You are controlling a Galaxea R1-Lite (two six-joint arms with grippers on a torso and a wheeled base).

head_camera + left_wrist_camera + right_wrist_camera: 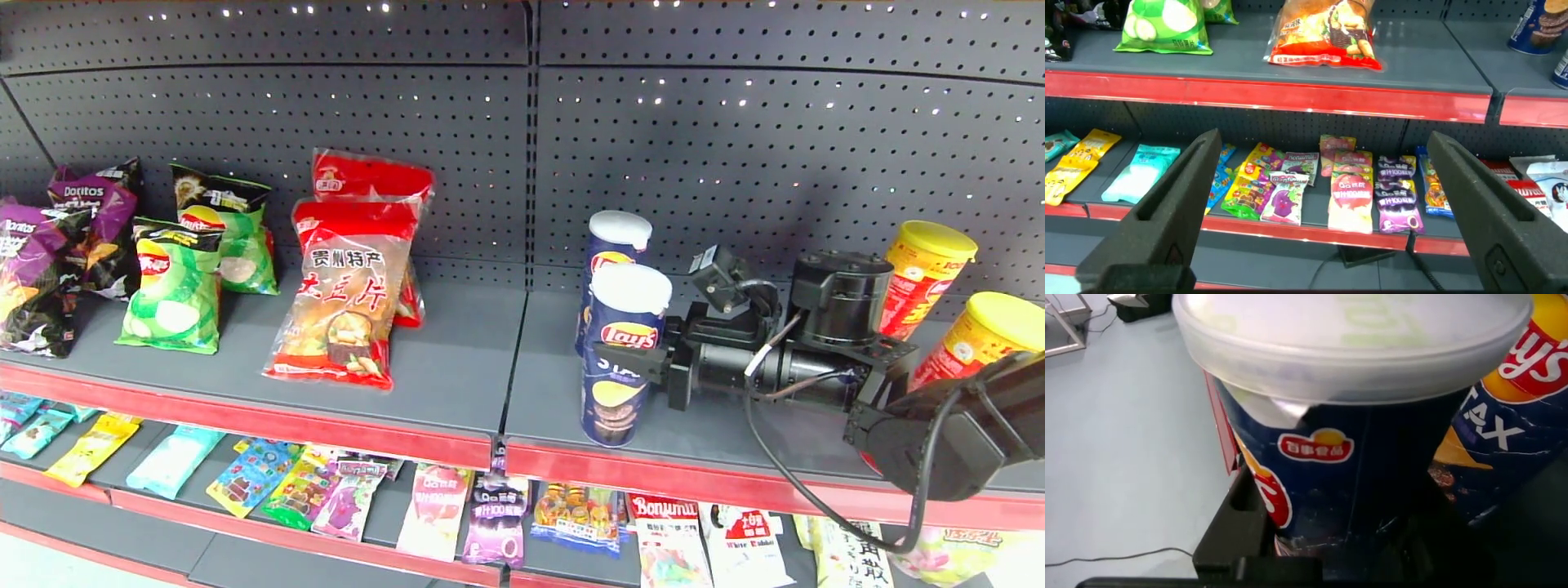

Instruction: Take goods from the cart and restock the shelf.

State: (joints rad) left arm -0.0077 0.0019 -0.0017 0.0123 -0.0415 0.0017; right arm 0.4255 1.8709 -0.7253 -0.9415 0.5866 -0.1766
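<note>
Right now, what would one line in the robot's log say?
right gripper: opening around front blue can, upright at shelf edge | left gripper: open, empty | rear blue can: just behind

Stock ranged before the perforated back panel (735,147): purple chip bags (90,208) at far left, green chip bags (171,294) beside them, red snack bags (347,310) next — two yellow-lidded cups (927,278) close together at right. Small sweet packets (433,510) lie flat in a row below.

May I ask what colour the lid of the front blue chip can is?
White plastic lid, clearest in right wrist view.
</note>
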